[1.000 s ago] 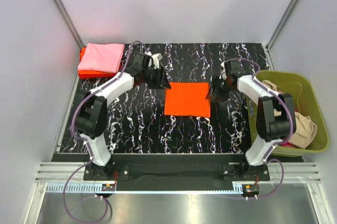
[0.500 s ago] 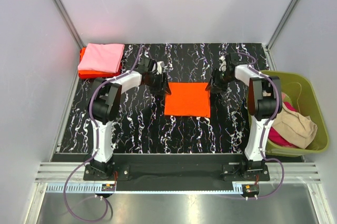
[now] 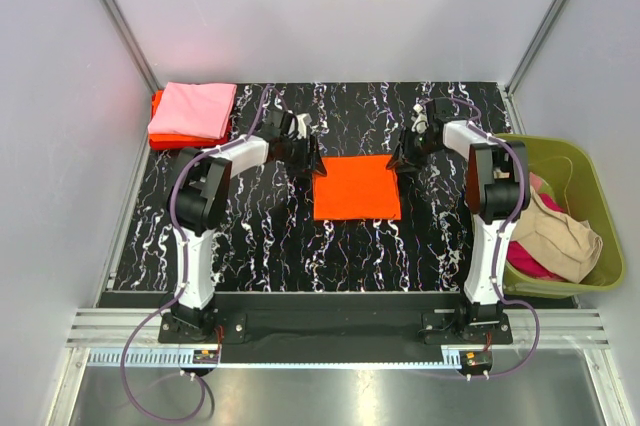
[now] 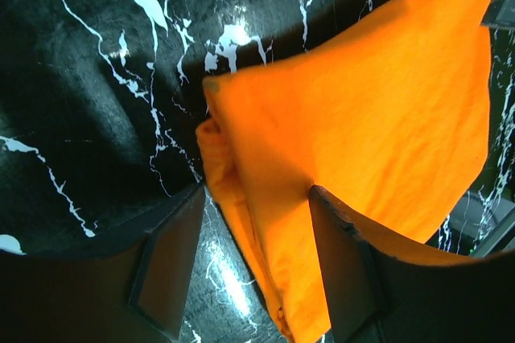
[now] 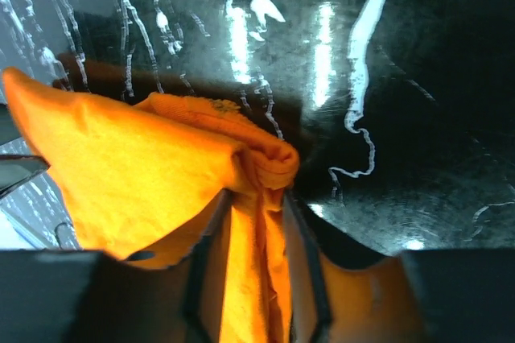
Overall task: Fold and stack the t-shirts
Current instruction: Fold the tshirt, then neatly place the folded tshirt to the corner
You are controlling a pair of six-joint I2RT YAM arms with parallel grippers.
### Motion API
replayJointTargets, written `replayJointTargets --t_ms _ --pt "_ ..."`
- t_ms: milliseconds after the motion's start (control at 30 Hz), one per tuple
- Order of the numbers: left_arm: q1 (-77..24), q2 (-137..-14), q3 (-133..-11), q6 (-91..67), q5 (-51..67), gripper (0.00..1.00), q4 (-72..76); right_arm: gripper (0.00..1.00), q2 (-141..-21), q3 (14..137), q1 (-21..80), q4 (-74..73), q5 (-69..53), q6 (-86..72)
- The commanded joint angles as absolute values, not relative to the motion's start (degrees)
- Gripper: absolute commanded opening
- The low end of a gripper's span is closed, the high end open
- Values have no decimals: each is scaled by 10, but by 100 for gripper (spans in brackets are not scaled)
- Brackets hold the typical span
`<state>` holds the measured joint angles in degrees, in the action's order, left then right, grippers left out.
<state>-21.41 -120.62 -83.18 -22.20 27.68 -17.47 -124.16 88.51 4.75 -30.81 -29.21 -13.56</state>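
Black, white-veined worktop (image 3: 260, 236) enclosed by pale grey walls (image 3: 330, 16). Only the wrist views reveal the left fingers (image 4: 165, 274) spread around a corner of the orange t-shirt (image 3: 356, 188), the right fingers (image 5: 306, 269) pinching its edge.

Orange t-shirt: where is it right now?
In the top view, the orange t-shirt lies folded at the centre of the table, between the left gripper and right gripper at its far corners.

Shirt (image 3: 356, 189) between left tool (image 3: 310, 166), right tool (image 3: 401, 162)

You see a bright orange t-shirt (image 3: 356, 187) on a black desk (image 3: 260, 236) veined white; at ten o'clock a pink t-shirt (image 3: 193, 109) over a red-orange t-shirt (image 3: 157, 104); at three o'clock an olive-green basket (image 3: 540, 141).
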Motion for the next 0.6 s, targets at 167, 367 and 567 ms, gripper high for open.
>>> replayJointTargets --t_ms 167,367,567 --pt "-218 -1204 -790 -250 281 59 -112 51 -1137 861 47 -303 -289 -149" --pt "-223 -1215 -781 -258 271 56 -97 54 -1064 824 46 -306 -303 -157" --pt "-228 -1205 -773 -261 250 22 -93 55 -999 784 47 -306 -309 -166"
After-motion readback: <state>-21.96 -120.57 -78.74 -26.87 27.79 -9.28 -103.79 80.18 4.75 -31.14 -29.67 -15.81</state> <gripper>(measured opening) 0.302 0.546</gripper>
